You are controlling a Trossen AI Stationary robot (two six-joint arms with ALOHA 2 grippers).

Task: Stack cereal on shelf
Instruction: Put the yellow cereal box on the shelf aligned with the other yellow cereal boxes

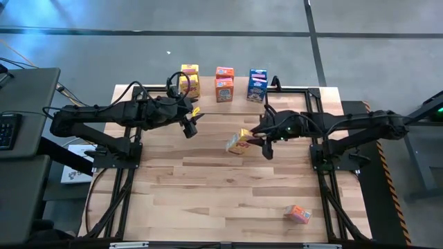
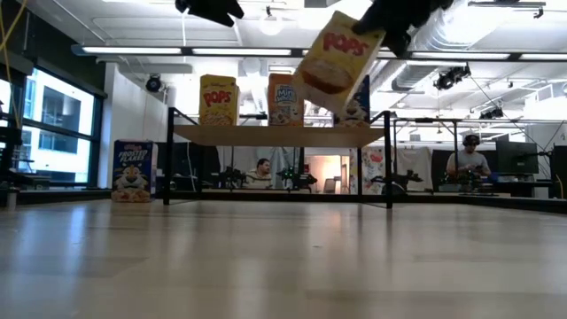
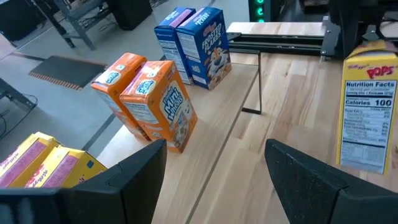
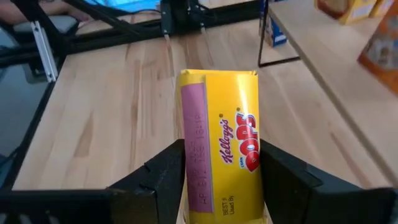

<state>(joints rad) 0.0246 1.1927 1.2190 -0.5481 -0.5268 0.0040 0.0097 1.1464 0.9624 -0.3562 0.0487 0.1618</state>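
Observation:
The shelf (image 1: 239, 95) stands along the table's far edge. On it stand yellow (image 1: 190, 79), orange (image 1: 223, 84) and blue (image 1: 257, 84) cereal boxes. In the left wrist view the orange boxes (image 3: 152, 102) and the blue boxes (image 3: 193, 43) stand two together. My right gripper (image 1: 257, 140) is shut on a yellow Pops box (image 1: 239, 142) over the middle of the table, in front of the shelf. My left gripper (image 1: 190, 126) hangs open above the table left of it, with nothing between its fingers (image 3: 140, 180). My right gripper pinches the yellow Pops box between its two fingers (image 4: 171, 177), on two opposite sides near one end (image 4: 221, 193). The fingers slant down and lie along the box, which reaches out ahead of them. The box hangs tilted, lifted clear of the table (image 2: 337, 62).
A loose orange box (image 1: 299, 214) lies on the table near the front right. A blue Frosted Flakes box (image 2: 132, 171) stands on the table by the shelf's left end. Black frame rails (image 1: 325, 159) run along both table sides. People sit at desks in the room behind.

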